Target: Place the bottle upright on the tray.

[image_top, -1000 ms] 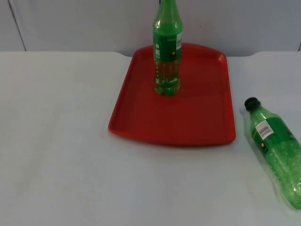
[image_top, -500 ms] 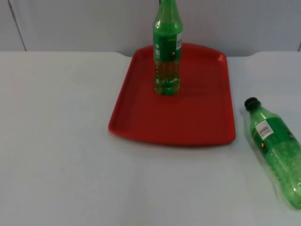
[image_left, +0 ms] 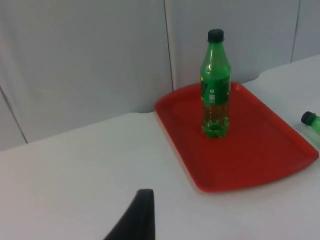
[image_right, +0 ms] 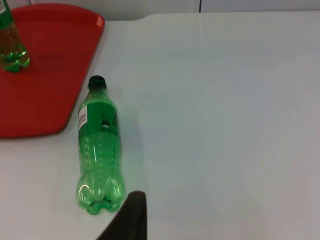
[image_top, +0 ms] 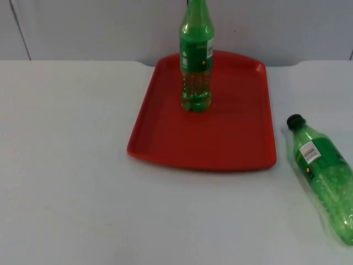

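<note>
From the top view, a red tray (image_top: 220, 138) sits on the white table (image_top: 71, 165) with its far edge near the grey partition wall (image_top: 99, 27). A green plastic bottle (image_top: 196, 61) stands upright on the tray's far half, its long axis vertical, a green and white label around its upper body and a little liquid in its base. A second green bottle (image_top: 324, 176) lies on its side on the table just beside the tray's right edge, apart from it. Its long axis runs from near right to far left, with the black cap (image_top: 295, 121) pointing toward the tray's far right corner and the lobed base toward the table's near edge. It has a white barcode patch on its label and a dimpled body.

In the left wrist view, the standing bottle (image_left: 215, 85) is upright on the tray (image_left: 260, 160), black cap on top. The cap end of the lying bottle (image_left: 311, 122) lies past the tray's rim. One black fingertip of the left gripper (image_left: 137, 217) hangs above bare table, touching nothing; how far it is open I cannot tell.

In the right wrist view, the lying bottle (image_right: 99, 147) points its cap at the tray (image_right: 50, 75). One fingertip of the right gripper (image_right: 131, 217) shows just beside the bottle's base but is well above the table, touching nothing, its opening impossible to judge.
</note>
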Controlling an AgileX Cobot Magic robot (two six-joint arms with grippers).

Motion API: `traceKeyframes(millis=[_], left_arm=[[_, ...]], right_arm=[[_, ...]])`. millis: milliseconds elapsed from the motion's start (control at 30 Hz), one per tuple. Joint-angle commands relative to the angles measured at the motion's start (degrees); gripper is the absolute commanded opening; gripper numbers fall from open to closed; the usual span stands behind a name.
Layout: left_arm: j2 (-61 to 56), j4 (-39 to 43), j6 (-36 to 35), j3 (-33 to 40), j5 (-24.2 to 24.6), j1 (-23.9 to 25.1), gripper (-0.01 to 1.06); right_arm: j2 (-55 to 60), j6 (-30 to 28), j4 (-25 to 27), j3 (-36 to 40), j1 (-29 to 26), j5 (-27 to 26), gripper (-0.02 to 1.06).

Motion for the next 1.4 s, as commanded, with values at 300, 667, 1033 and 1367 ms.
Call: traceKeyframes(millis=[300, 667, 1033, 1367], left_arm=[[-2.45, 0.63, -2.58, 1.87, 10.72, 0.11, 1.05], [-2.45, 1.48, -4.09, 3.43, 12.41, 0.11, 1.05], [-2.45, 1.75, -4.09, 3.41, 12.41, 0.11, 1.05], [-2.45, 1.75, -4.09, 3.41, 12.41, 0.11, 1.05]], right_arm=[[-0.22, -0.22, 0.17, 0.03, -0.35, -0.39, 1.05], [-0.22, -0.22, 0.17, 0.03, -0.35, -0.39, 1.05], [-0.22, -0.22, 0.17, 0.03, -0.35, -0.39, 1.05], [-0.22, -0.22, 0.17, 0.03, -0.35, -0.39, 1.05]])
